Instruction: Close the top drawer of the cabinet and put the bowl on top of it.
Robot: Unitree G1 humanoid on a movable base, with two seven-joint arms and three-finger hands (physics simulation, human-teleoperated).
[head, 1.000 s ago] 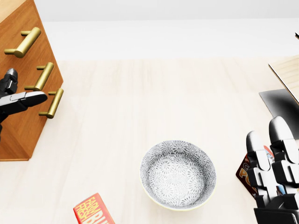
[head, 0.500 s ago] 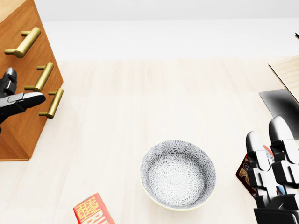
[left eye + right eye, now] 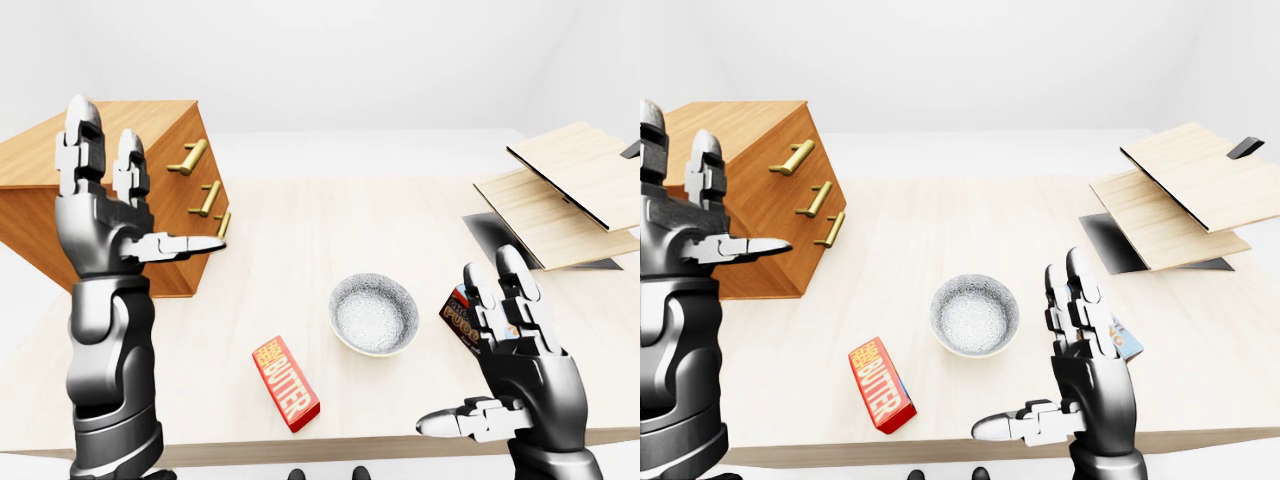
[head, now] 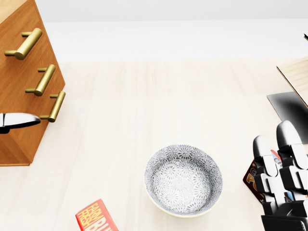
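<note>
Fingers [image 3: 80, 150] of our left hand [image 3: 108, 225] stand upright and spread wide, thumb out, holding nothing. In the left-eye view that hand is raised well left of the bowl [image 4: 183, 180] and overlaps the cabinet [image 3: 150, 120]. Our right hand [image 3: 525, 360] is likewise wide open and empty, fingers up, just right of the bowl. The bowl sits upright and empty on the worktop [image 3: 300, 235], touching neither hand. The cabinet stands up and left of the bowl, its three brass handles [image 3: 208, 198] turned toward it; the drawer fronts look level with one another. A red butter box [image 3: 286, 383] lies below and left of the bowl, and a dark packet [image 3: 458, 318] lies to the right of the bowl, by our right hand. Boards [image 3: 570, 190] lie up and right.
</note>
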